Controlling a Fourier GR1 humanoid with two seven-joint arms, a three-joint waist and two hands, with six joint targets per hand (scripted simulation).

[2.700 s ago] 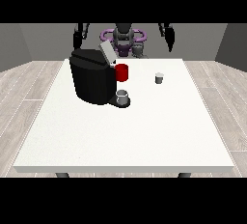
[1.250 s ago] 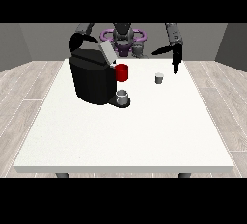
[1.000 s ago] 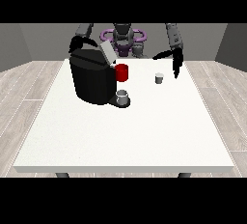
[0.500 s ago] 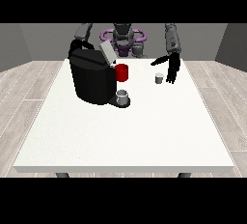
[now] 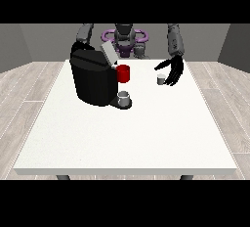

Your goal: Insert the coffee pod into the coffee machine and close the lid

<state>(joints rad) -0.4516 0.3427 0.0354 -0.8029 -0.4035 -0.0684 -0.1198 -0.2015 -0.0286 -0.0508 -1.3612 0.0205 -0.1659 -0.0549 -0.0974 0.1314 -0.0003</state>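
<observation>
A small grey coffee pod stands on the white table at the far right. The hand at the view's right hangs open just right of the pod, thumb and fingers spread on either side of it, not touching that I can see. The black coffee machine stands at the far left with its grey lid tilted up. The hand at the view's left is mostly hidden behind the machine's top.
A red pod holder juts from the machine's front. A small grey cup stands on the machine's drip base. The robot's torso is behind the table's far edge.
The hand at the view's right has come down from the robot's shoulder height and inward to the pod. The hand at the view's left has settled behind the machine.
</observation>
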